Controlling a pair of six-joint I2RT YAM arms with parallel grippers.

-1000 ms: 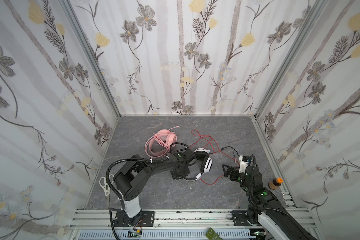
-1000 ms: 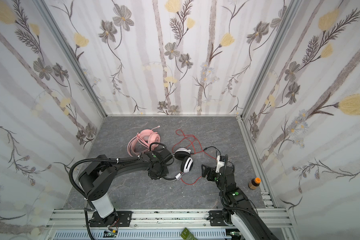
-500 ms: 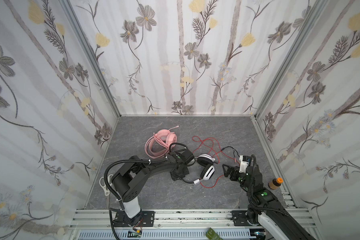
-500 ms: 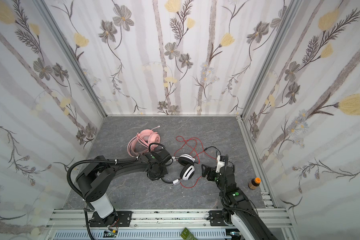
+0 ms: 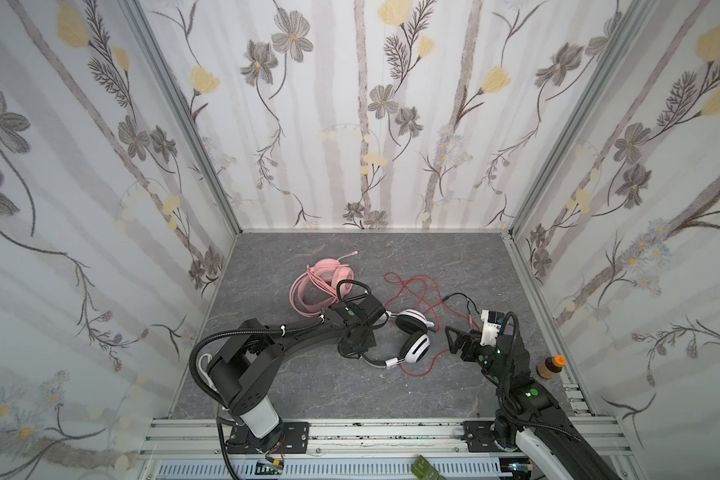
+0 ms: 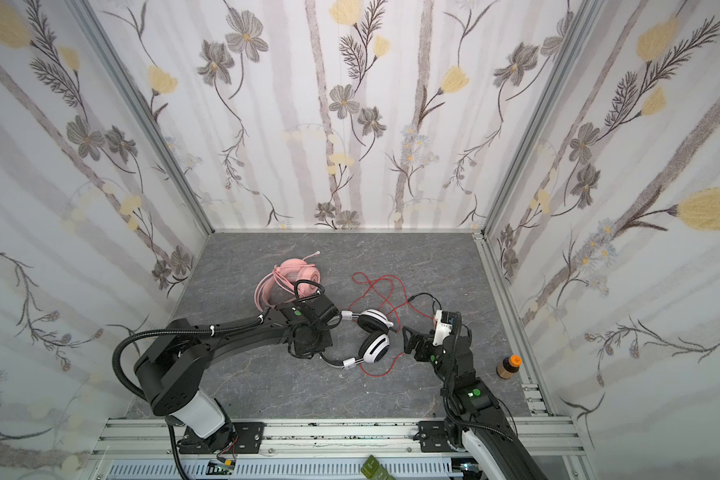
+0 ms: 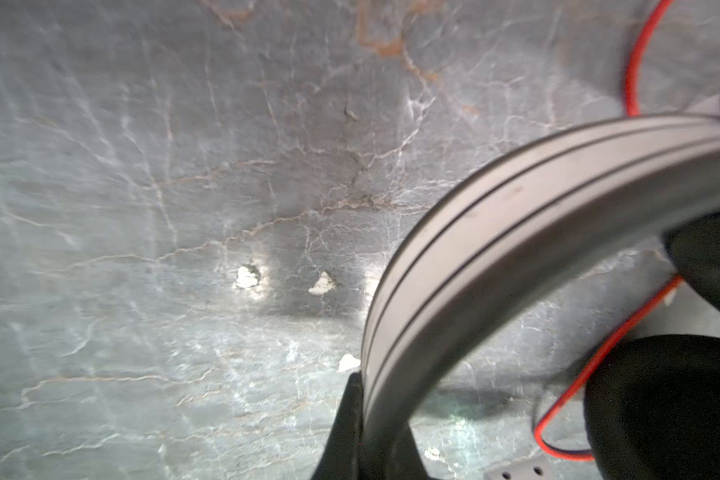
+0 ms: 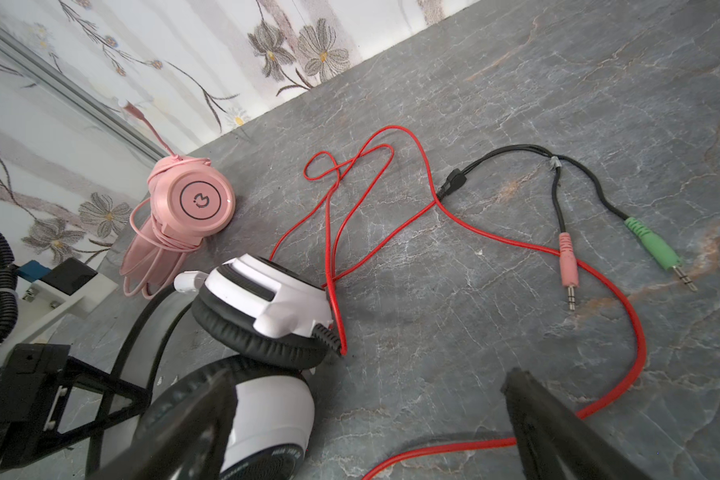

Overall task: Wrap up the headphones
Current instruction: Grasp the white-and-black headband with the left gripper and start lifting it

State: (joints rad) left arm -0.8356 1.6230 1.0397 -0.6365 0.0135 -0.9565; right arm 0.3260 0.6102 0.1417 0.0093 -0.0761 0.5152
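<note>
The cable-wrapped headset (image 5: 325, 278) is lying left of centre toward the back of the tabletop (image 5: 350, 399). The unwrapped headset (image 5: 416, 348) is lying in front of it to its right, between the left gripper (image 5: 352, 353) and the right gripper (image 5: 454, 343). Its loose cable (image 8: 495, 236) is sprawling behind and right of it, with the audio plugs (image 8: 568, 266) just behind the right gripper, while a bottle (image 5: 549, 365) is standing at the right edge.
</note>
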